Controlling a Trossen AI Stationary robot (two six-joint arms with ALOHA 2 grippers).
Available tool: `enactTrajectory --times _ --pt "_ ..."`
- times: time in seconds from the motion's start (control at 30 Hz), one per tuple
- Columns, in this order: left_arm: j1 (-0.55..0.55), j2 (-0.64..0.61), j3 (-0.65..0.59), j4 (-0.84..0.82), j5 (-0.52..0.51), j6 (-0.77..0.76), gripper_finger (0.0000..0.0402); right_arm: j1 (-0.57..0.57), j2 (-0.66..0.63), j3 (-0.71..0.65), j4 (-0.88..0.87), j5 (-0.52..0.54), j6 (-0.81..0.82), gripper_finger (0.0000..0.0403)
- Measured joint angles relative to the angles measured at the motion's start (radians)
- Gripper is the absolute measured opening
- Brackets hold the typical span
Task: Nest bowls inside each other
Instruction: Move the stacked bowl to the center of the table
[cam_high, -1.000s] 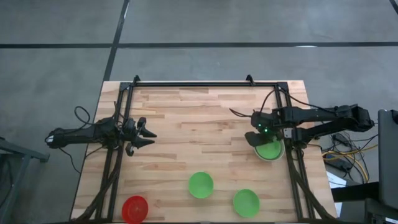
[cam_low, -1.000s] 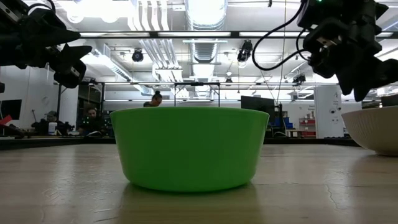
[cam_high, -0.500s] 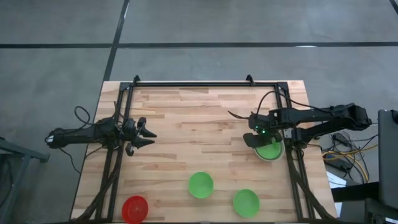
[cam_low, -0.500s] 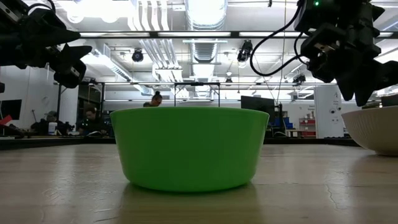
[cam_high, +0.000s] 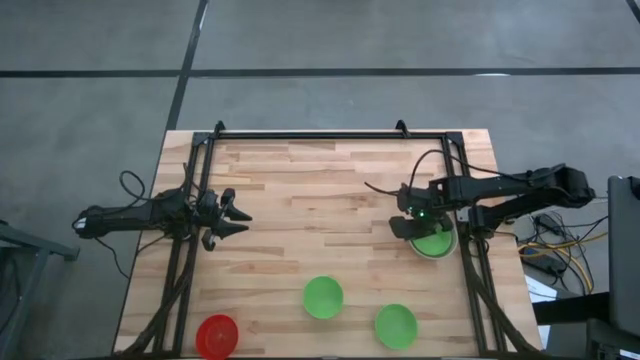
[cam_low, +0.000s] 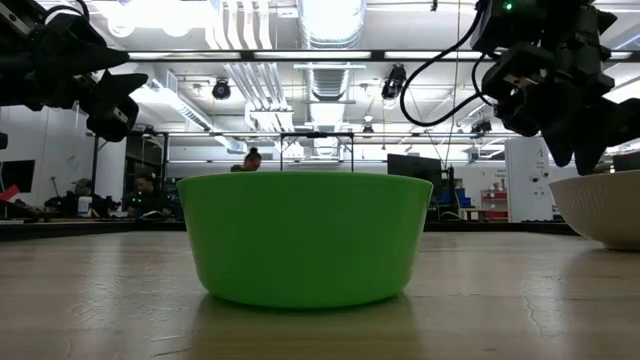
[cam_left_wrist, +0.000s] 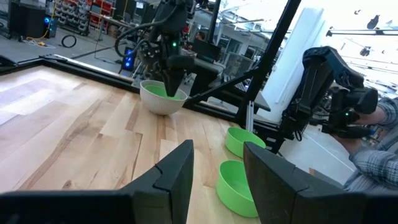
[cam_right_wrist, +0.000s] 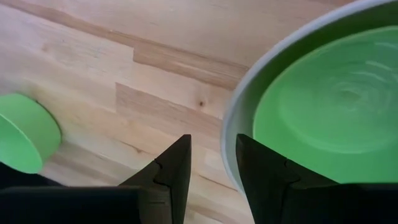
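Right gripper (cam_high: 405, 226), jaws parted and empty, hangs over the white bowl's (cam_high: 450, 249) rim; loose green bowls (cam_high: 323, 297) lie nearer it than the left gripper (cam_high: 237, 219).

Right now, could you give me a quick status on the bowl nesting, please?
Right gripper open, empty, above white bowl rim. One green bowl nested inside it. Left gripper open, idle at left. Nothing in the way.
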Motion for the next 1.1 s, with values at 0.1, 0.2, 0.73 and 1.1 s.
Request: enactTrajectory --times 0.1,0.2,0.73,1.1 --pt "0.000 0.000 0.000 0.000 0.000 0.000 0.0145 0.008 0.029 0.000 0.023 -0.001 -0.001 0.0123" --pt "0.000 0.000 0.000 0.000 0.000 0.000 0.0145 0.010 0.053 0.000 0.032 -0.001 -0.004 0.0123" --pt "0.000 0.000 0.000 0.000 0.000 0.000 0.0145 0.012 0.063 -0.002 -0.002 -0.004 -0.032 0.0093" --pt "0.000 0.000 0.000 0.000 0.000 0.000 0.0145 0.012 0.090 -0.007 0.000 -0.015 -0.058 0.0033"
